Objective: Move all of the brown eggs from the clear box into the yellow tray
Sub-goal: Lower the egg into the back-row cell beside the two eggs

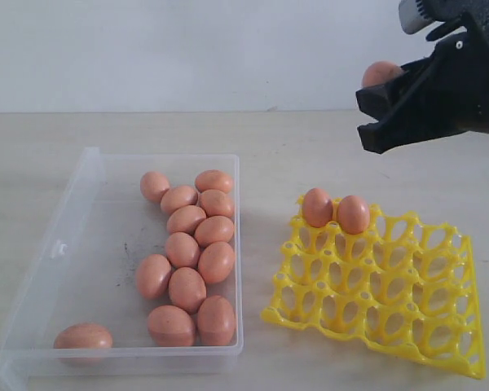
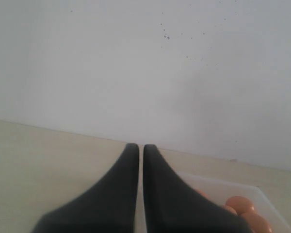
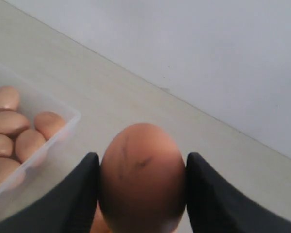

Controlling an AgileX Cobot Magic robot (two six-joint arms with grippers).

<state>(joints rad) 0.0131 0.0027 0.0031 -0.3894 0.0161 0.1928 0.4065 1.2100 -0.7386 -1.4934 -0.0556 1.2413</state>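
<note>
Held high over the table (image 1: 310, 134), the right gripper (image 3: 141, 194) clamps a single brown egg (image 3: 140, 162) between its two black fingers (image 3: 82, 194), one pad pressed to each side of the shell, above and behind the far edge of the yellow tray (image 1: 407, 326). Two eggs (image 1: 317, 207) already sit touching in the tray's far row, in the two cups nearest the clear box (image 1: 65, 236); every other cup is bare. Thirteen more eggs (image 1: 187, 289) lie in the box, most packed against its tray-side wall and one alone in the near corner. The left gripper (image 2: 140, 148) hangs off to the side with its jaws drawn nearly together on nothing. The danger now appears to lie in the descent. The shell is smooth and rounded and is gripped only at its flanks, so a jolt could let it slip and fall to the table. A drop aimed slightly off the next free cup could set the egg on one of the tray's upright posts or knock it against the neighbouring seated egg, cracking either. A finger catching the light openwork tray could also drag it and unseat the two eggs already placed.
</note>
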